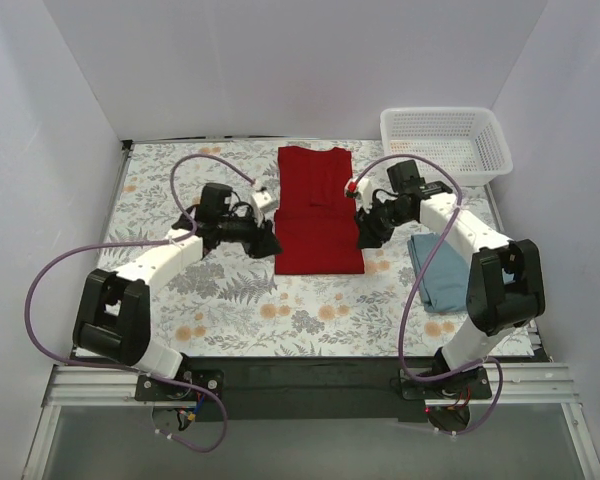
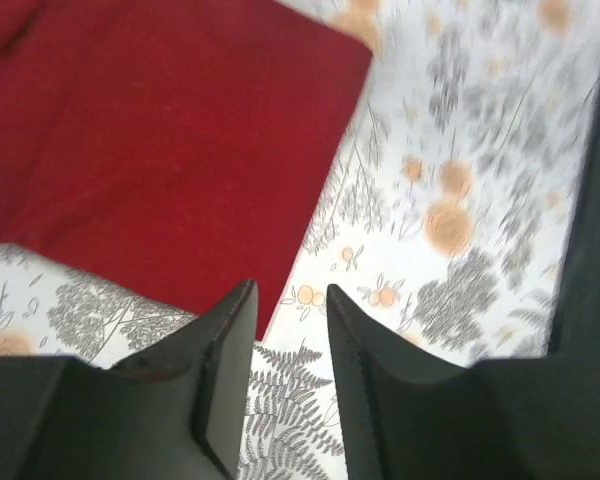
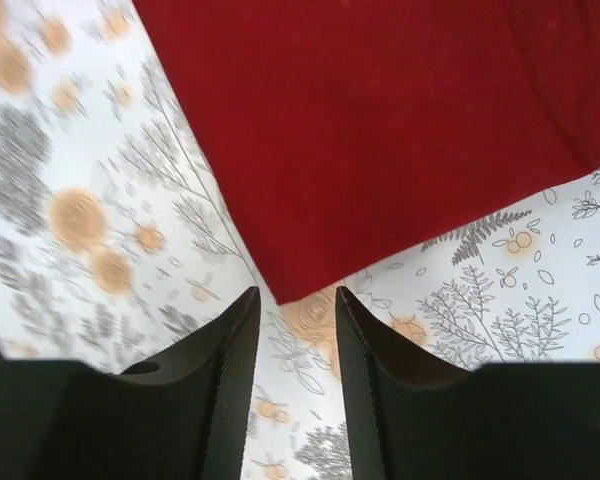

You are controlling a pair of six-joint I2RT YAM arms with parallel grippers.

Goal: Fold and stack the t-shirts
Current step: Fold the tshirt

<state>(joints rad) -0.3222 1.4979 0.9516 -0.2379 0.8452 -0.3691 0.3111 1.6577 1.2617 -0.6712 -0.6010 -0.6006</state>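
Red t-shirt (image 1: 319, 215) and blue-grey t-shirt (image 1: 440, 275); the tablecloth (image 1: 230, 305) is white with grey ferns, orange flowers.

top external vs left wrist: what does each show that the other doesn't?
Only top external: the white plastic lattice basket at the far right, the blue-grey cloth t-shirt lying by the right arm, and the right gripper at the bright red cloth t-shirt's near right corner. Only left wrist: the left gripper's jaws apart, nothing between them, the red shirt's corner just ahead of its tips. Both: the red shirt and the floral-print tablecloth.
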